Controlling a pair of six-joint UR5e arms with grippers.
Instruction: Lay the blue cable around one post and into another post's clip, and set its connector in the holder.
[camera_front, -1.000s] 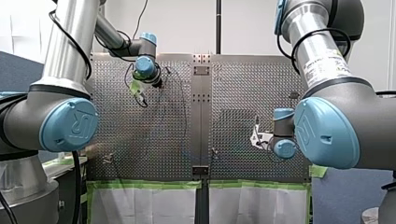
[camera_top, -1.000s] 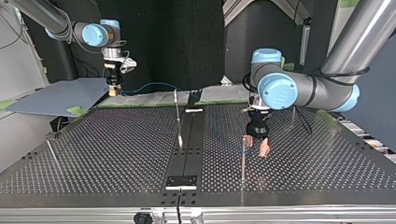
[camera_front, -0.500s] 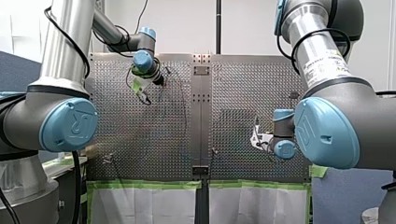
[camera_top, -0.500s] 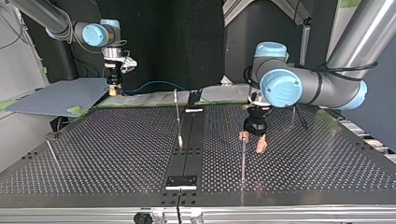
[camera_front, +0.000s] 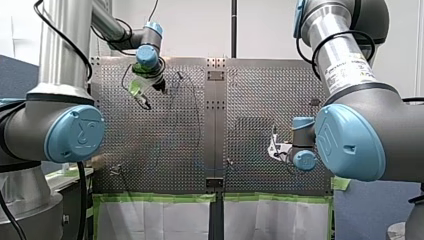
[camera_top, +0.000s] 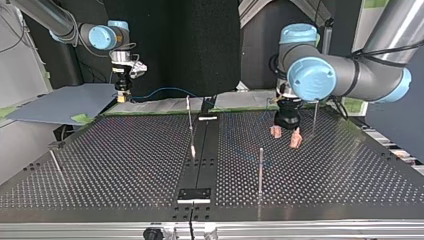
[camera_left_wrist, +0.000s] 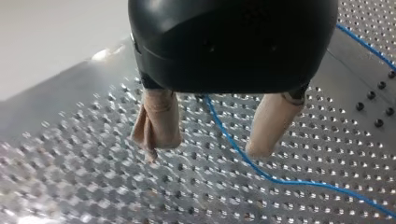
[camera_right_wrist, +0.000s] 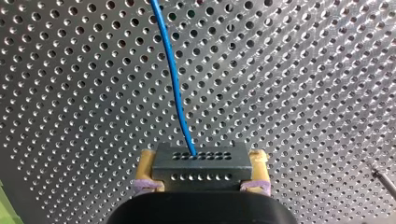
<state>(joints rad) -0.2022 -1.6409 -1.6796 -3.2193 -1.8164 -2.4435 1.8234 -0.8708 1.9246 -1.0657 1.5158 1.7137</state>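
Perforated metal table (camera_top: 125, 160), black curtain (camera_top: 200, 45) behind. Left gripper (camera_left_wrist: 205, 148) gapes over cable (camera_left_wrist: 233, 149); right gripper (camera_right_wrist: 201, 164) clamps connector (camera_right_wrist: 201, 158), fingers (camera_right_wrist: 147, 161) mostly hidden.

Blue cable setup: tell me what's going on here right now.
My right gripper is shut on the connector, a dark block held between its yellow pads. The blue cable runs out of the connector over the perforated table. My left gripper hangs open above the table. The cable passes beneath the gap between its beige fingers, not gripped. In the top view a thin post stands apart from that gripper.
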